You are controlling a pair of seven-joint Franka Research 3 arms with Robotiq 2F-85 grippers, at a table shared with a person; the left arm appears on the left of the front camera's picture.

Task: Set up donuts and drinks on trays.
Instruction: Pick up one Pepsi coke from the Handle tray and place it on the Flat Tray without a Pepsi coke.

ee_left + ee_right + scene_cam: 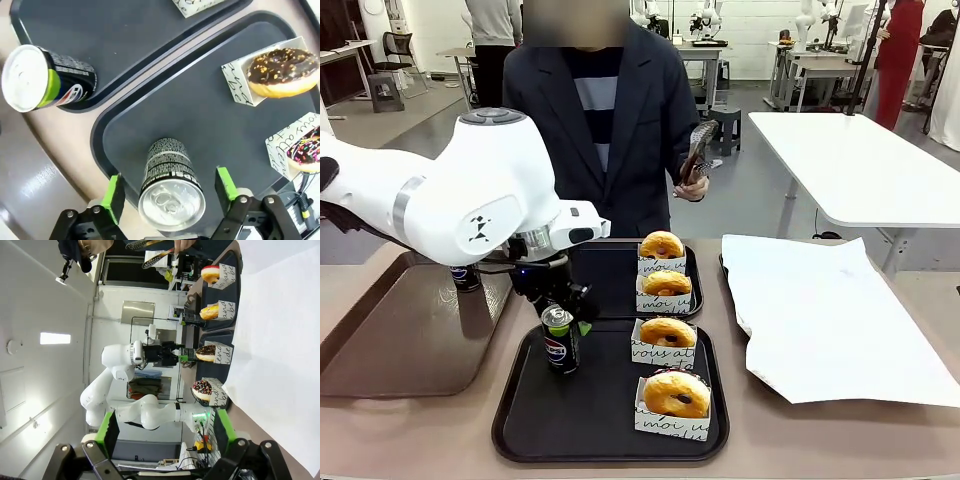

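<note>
Fingers (114, 192) of the left gripper (170, 192) stand wide open on both sides of a Pepsi can (560, 338), upright on the near black tray (600, 420) beside two donuts (677, 393). The far tray (610, 270) holds two more donuts (663, 246). Another can (465, 277) waits on the brown tray, so this drink seems left. On the right, the right gripper (167, 432) is open and empty.

The near tray (520, 420) is bare in front; donuts (676, 394) line its right side, a can (559, 339) stands rear-left.
</note>
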